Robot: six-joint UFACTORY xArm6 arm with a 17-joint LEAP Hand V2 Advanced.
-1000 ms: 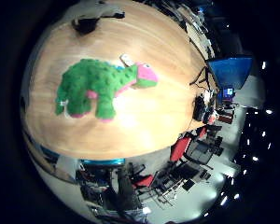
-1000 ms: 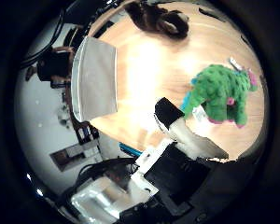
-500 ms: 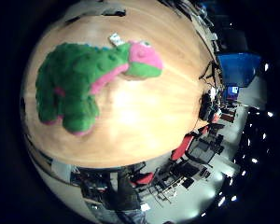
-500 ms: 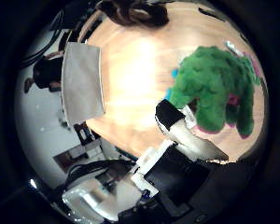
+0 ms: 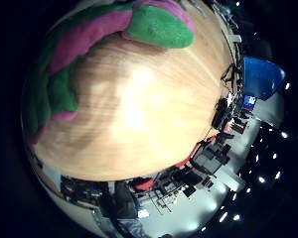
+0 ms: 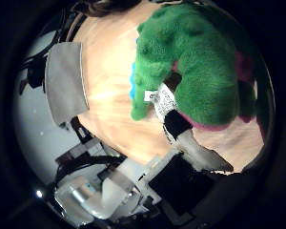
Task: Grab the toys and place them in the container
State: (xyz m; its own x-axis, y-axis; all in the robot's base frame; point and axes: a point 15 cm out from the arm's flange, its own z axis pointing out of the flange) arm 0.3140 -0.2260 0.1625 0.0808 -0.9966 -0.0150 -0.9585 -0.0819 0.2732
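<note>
My hand shows only in the thumb-side view: one digit with a black tip reaches out from my palm toward the plush. Its tip sits against the underside of the green plush toy, right beside the white sewn-in tag. Whether my fingers are spread or curling round the toy, I cannot tell; the others do not show.

The toy fills much of both palm views, so it is close under me. Green fur, pink-purple belly and trim, a bit of blue at one edge. It lies on the wooden table.

Further out, a grey container rests at the table's edge, apart from the toy. A dark brown object lies at the far rim of the tabletop, barely visible.
</note>
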